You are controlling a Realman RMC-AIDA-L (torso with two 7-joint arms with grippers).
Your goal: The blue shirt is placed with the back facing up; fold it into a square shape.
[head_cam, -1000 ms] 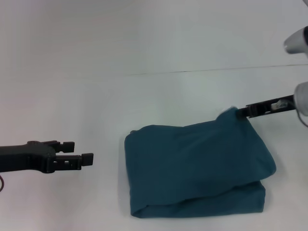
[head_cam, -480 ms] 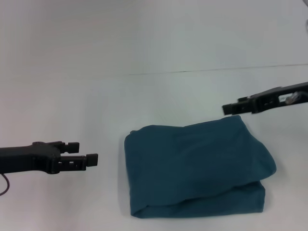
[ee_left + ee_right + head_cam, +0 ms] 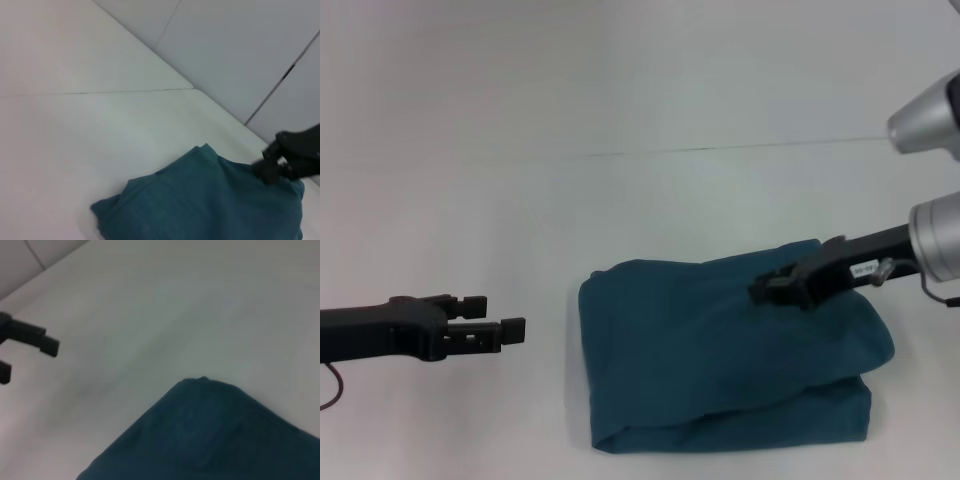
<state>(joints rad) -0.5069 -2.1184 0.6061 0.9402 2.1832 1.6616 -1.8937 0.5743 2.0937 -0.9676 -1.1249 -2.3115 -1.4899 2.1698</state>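
The blue shirt [image 3: 700, 370] lies folded into a rough square on the white table, front and right of centre, plain side up. It also shows in the left wrist view [image 3: 200, 205] and the right wrist view [image 3: 225, 440]. My right gripper [image 3: 770, 290] reaches in from the right and hovers over the shirt's far right part, clear of the cloth. It also shows in the left wrist view [image 3: 271, 169]. My left gripper [image 3: 497, 315] is open and empty, hovering left of the shirt, a short gap from its left edge.
The white table [image 3: 620, 200] has a thin seam line [image 3: 720, 148] running across it behind the shirt. A pale wall with a panel joint [image 3: 295, 65] stands beyond the table's right side.
The right gripper let go of the shirt's far right corner, lifted away, then came back down and left over the shirt's top. The corner dropped flat. The left gripper edged slightly right.
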